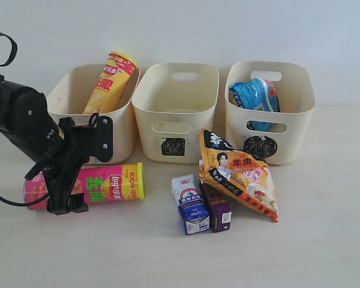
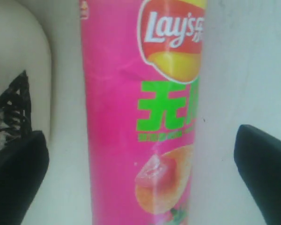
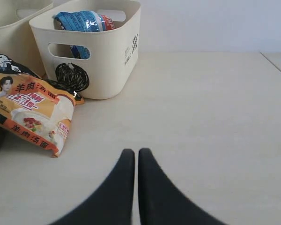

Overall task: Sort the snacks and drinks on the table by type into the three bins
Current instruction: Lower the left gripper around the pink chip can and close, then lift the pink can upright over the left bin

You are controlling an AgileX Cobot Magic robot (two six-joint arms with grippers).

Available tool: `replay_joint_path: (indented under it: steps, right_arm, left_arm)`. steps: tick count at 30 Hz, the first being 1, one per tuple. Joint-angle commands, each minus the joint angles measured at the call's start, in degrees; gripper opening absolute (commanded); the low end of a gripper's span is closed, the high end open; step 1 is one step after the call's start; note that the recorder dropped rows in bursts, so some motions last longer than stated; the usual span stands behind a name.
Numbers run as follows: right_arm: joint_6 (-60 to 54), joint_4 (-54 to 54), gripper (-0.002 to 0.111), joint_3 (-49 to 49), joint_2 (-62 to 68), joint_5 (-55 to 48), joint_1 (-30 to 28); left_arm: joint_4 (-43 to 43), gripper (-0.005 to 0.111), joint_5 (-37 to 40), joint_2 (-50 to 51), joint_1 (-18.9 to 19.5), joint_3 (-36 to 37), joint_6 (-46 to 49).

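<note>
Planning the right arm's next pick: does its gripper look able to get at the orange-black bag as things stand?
Probably yes. Only bare table lies between the right gripper and the orange-black bag, and nothing sits on the bag. The gripper is shut, so it must open first.

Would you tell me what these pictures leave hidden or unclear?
Exterior view: the left gripper covers part of the pink canister's middle.
Exterior view: the arm hides the left bin's front mark.
Exterior view: the middle bin's front wall hides its floor.
Left wrist view: edges crop the canister.
</note>
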State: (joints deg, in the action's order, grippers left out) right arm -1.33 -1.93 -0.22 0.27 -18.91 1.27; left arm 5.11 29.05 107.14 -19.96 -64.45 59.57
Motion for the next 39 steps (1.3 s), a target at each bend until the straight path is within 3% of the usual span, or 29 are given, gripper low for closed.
replay_joint_path:
  steps: [1, 13, 16, 19, 21, 24, 32, 39]
  right_arm:
    - [0.03, 0.18, 0.0, 0.22, -0.27, 0.45, -0.16]
    - [0.03, 0.18, 0.0, 0.22, -0.27, 0.31, -0.16]
    - [0.03, 0.18, 0.0, 0.22, -0.27, 0.31, -0.16]
    - [0.03, 0.18, 0.0, 0.22, -0.27, 0.31, -0.16]
    - [0.03, 0.18, 0.0, 0.22, -0.27, 0.31, -0.16]
    - [0.03, 0.18, 0.0, 0.22, -0.27, 0.31, -0.16]
    - [0.03, 0.18, 0.0, 0.22, -0.27, 0.31, -0.16]
    - [0.03, 0.18, 0.0, 0.22, -0.27, 0.31, -0.16]
  left_arm:
    - [-0.21, 0.109, -0.21, 0.2, 0.27, 0.11, 0.08]
    - [-1.66, 0.109, -0.22, 4.91, 0.27, 0.11, 0.08]
    - [-1.66, 0.103, -0.34, 6.31, 0.27, 0.11, 0.08]
    - [-1.66, 0.084, 0.15, 7.07, 0.27, 0.11, 0.08]
    - [-1.66, 0.062, 1.33, 7.17, 0.27, 0.11, 1.43]
    - [-1.66, 0.007, 5.63, 6.93, 0.27, 0.11, 5.44]
    - [-2.37, 0.004, 7.83, 2.92, 0.15, 0.11, 3.72]
    - [-10.1, 0.004, 10.19, -5.3, 0.15, 0.11, 2.99]
